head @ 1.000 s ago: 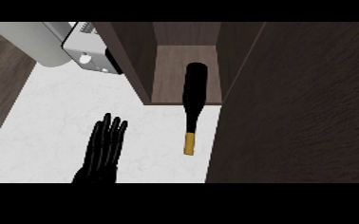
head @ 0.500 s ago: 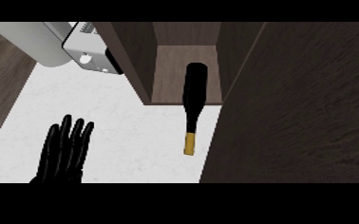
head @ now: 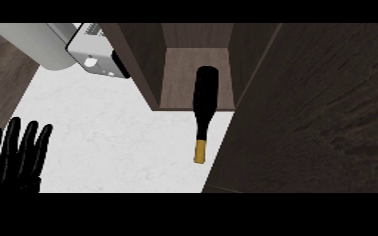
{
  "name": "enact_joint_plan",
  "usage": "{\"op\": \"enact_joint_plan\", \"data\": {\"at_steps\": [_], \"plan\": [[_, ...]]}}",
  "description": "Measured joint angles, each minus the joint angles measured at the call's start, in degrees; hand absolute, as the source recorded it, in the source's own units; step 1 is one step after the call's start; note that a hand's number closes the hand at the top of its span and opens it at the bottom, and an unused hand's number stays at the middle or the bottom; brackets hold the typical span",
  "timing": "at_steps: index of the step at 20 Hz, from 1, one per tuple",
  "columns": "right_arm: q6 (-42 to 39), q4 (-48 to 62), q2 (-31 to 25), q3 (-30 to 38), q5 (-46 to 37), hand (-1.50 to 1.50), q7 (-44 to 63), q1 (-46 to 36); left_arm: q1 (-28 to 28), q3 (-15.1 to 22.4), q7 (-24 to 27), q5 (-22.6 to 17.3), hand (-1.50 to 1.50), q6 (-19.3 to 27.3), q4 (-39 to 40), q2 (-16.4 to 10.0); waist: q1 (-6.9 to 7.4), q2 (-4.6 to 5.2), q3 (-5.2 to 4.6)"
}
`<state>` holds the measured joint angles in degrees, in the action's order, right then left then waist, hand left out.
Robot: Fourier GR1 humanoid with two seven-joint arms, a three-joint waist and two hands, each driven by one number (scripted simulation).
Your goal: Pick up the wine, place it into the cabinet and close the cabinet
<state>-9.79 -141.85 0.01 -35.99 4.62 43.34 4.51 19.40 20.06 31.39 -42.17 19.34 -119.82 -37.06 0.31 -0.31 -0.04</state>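
White counter [head: 111, 130] runs to the open cabinet [head: 176, 80]. The wine [head: 204, 100] lies body inside, neck projecting out toward me. My left hand [head: 22, 155], near left, fingers straight, holds nothing. Risk: the door [head: 310, 110], apparently the right panel, strikes the neck on closing.

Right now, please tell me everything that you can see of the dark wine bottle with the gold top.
The dark wine bottle with the gold top looks like black glass: wide body, slim neck, gold capsule at the tip. It seems to lie lengthwise, body on the floor of the open dark wooden cabinet, neck reaching out over the white stone counter toward the robot. Nothing else touches it.
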Motion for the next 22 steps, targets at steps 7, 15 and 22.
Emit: {"op": "enact_joint_plan", "data": {"at_steps": [7, 15, 22], "plan": [[7.16, 0.40, -1.11, -6.34, -4.12, 1.50, 0.50, -2.28, 2.01, -9.39, -1.34, -5.29, -1.50, -7.51, 2.62, -3.40, -0.12, -0.08, -0.05], [20.27, 3.12, -3.50, -12.41, -10.19, 1.50, -0.52, -9.19, 2.85, -13.77, -2.53, -7.28, -1.50, -12.65, 4.84, -4.63, 0.05, -0.16, -0.11], [28.28, 4.19, -8.23, -14.96, -13.12, 1.50, 0.22, -18.15, 1.81, -16.09, -5.14, -9.79, -1.50, -14.83, 4.98, -4.96, 0.48, -0.07, -0.16]]}}
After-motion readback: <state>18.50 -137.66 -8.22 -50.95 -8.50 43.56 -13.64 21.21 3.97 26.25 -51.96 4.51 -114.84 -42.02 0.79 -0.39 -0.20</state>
